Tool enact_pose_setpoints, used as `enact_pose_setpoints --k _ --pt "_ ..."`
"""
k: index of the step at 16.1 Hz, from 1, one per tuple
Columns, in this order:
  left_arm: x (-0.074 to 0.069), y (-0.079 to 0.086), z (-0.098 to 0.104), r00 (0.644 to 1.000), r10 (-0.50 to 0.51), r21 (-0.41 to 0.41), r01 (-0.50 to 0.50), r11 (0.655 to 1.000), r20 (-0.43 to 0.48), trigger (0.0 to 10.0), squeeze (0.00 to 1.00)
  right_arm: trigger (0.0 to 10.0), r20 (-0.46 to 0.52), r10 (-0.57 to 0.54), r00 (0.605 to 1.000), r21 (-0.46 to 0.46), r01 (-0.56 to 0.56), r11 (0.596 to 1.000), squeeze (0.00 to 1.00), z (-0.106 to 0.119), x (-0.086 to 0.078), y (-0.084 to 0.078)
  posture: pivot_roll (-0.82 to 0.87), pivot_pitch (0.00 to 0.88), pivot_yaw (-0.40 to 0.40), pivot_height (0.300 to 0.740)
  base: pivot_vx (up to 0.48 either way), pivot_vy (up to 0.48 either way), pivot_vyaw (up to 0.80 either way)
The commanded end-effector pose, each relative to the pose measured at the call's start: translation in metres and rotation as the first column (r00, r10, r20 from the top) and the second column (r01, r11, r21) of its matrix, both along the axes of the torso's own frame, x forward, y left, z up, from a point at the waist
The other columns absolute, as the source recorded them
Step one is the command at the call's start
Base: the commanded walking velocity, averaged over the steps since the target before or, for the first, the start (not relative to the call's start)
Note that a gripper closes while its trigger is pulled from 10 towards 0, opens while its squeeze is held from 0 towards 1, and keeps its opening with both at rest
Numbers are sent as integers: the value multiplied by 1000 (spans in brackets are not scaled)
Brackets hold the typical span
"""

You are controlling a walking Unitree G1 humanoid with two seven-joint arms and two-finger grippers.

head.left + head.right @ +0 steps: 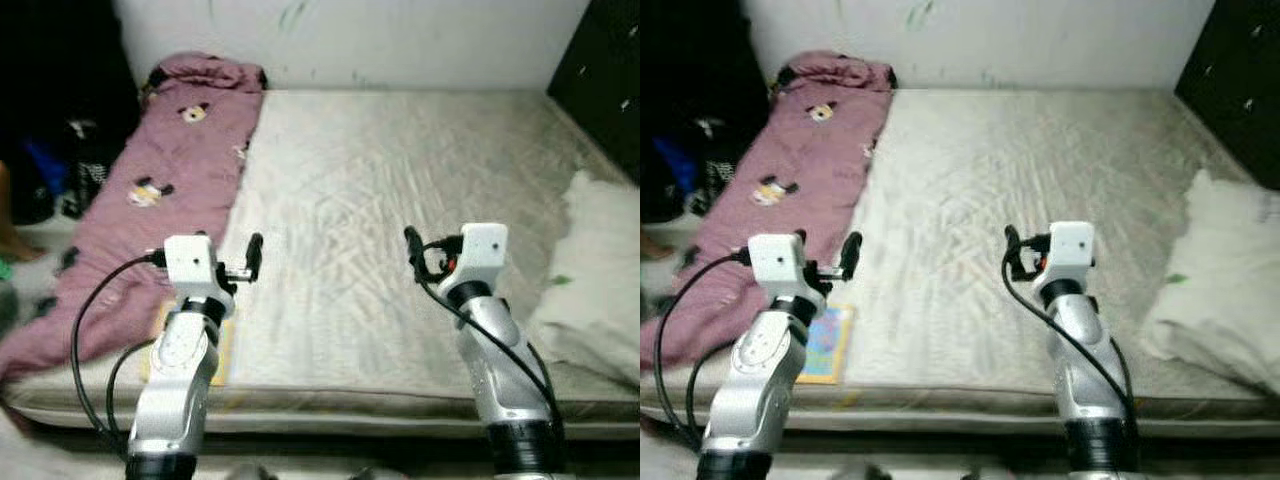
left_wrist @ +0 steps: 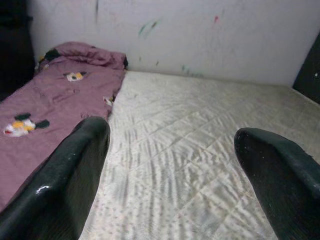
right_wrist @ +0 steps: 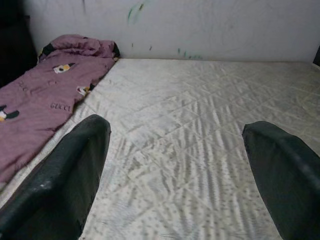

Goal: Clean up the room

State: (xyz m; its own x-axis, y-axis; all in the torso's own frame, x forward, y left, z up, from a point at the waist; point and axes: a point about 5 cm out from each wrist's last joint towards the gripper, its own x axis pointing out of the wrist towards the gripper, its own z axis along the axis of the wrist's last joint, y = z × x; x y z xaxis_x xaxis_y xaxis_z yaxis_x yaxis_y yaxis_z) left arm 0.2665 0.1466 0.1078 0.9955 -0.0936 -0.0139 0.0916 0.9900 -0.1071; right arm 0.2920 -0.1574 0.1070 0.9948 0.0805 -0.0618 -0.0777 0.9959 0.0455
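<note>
I have both arms raised over the near edge of the bed (image 1: 400,180), a bare quilted mattress running to the far wall (image 1: 400,40). My left gripper (image 1: 250,258) hovers near the left side with its jaws spread and nothing between them; the right gripper (image 1: 415,255) hovers over the middle of the mattress, jaws likewise spread and empty, as the wrist views show. A pink blanket (image 1: 160,190) with small cartoon patches lies along the left edge of the bed, bunched at the far end, its near part cut off behind my left arm. A colourful flat book (image 1: 825,345) lies at the near left edge, half hidden by that arm. A white pillow (image 1: 595,270) sits on the right side, cut off by the frame. Dark clutter (image 1: 60,160) on the far left is too dim to identify.
</note>
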Motion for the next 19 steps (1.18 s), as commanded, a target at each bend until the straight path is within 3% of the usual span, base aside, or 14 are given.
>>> enact_pose_setpoints --k 1,14,19 --pt "2 2 3 1000 7 4 -7 1000 10 10000 0 10000 19 10 1000 -7 -10 1000 0 5 2 1 -108 0 0 740 0 -409 0" --pt "4 1 3 1000 9 7 -9 1000 14 10000 0 10000 20 12 1000 -9 -12 1000 0 4 4 1 -107 0 -3 740 0 -383 0" --pt "4 2 4 1000 11 -7 -11 1000 19 10000 0 10000 21 14 1000 -11 -13 1000 0 4 4 2 -107 0 -3 740 0 0 0"
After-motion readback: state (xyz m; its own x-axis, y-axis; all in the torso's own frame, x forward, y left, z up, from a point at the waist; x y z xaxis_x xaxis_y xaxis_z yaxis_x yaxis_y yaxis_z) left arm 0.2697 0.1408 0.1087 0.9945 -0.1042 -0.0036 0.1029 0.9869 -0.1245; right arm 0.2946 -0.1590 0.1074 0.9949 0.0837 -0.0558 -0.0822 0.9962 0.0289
